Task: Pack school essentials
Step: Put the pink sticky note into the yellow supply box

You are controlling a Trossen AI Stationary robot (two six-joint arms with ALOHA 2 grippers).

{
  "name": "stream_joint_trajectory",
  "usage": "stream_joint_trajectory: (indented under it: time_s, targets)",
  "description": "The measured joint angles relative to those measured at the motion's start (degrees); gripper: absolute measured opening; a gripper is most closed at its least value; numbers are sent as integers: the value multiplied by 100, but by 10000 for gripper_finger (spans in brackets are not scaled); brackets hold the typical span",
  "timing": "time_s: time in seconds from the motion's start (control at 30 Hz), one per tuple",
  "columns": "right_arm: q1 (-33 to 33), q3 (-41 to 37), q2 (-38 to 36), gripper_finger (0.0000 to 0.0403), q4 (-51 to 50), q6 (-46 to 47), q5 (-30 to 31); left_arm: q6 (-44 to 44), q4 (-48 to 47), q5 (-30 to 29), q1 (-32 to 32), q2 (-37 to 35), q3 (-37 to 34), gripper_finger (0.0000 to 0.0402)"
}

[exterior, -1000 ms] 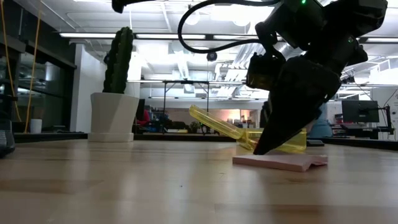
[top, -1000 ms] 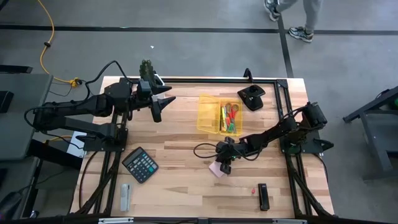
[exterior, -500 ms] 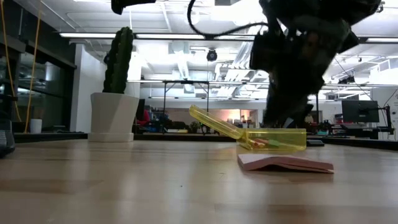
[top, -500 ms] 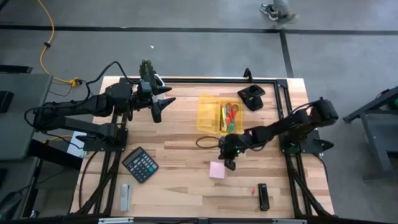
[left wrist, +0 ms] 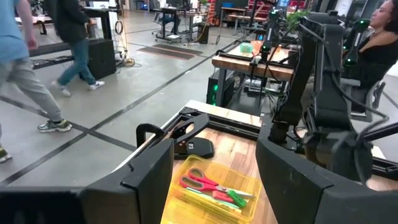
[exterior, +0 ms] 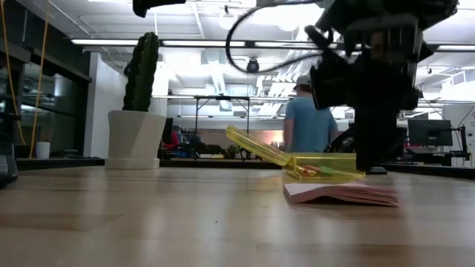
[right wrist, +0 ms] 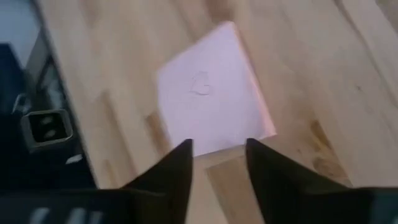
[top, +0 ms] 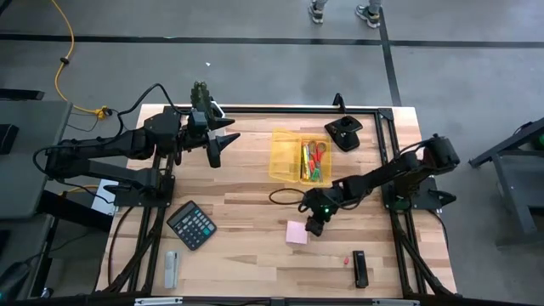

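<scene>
Your right gripper (top: 313, 226) has lifted off the pink sticky-note pad (top: 297, 232) since a second ago, when its tips were pressed down on the pad's edge. Half a second back the arm was already just beside the pad; now it is still there, on the side facing the right arm's base. In the right wrist view the two dark fingers (right wrist: 166, 176) stand a little apart with bare wood and the pad's near edge showing between them, and they hold nothing. The pad (exterior: 340, 194) lies flat on the wooden table (top: 246, 212), slightly shifted from where it lay a second ago, on the near side of the yellow case and apart from it.

The case lies open with red-handled scissors (left wrist: 207, 182), a thin yellow pencil (top: 305, 161) and green pieces (left wrist: 237, 199) inside. Your left gripper (top: 214, 143) has not moved: it hangs well to the left of the case, fingers spread wide and empty.

A person in a blue shirt (exterior: 306, 123) now shows in the room behind the case, where none stood before.

The calculator (top: 190, 224) lies well to the left of the pad; no lettering on it, nor on the pad's faint mark, can be read.
</scene>
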Motion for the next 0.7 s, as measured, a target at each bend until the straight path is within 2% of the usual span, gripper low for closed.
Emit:
stream_joint_trajectory:
  time_s: [0.13,0.23,0.4,0.5,0.7]
  targets:
    - [17,0,260,197,-84,362,145,-14,-2,0,0,2,0,216]
    - [21,15,270,211,-164,599,318,-12,0,0,-1,1,0,216]
    - [17,-1,289,206,219,1064,324,-110,0,24,-2,2,0,216]
    - [32,0,294,198,168,1378,597,-399,-28,50,0,0,0,216]
    - [26,15,400,185,207,1411,601,-1106,-538,770,-102,290,-1,216]
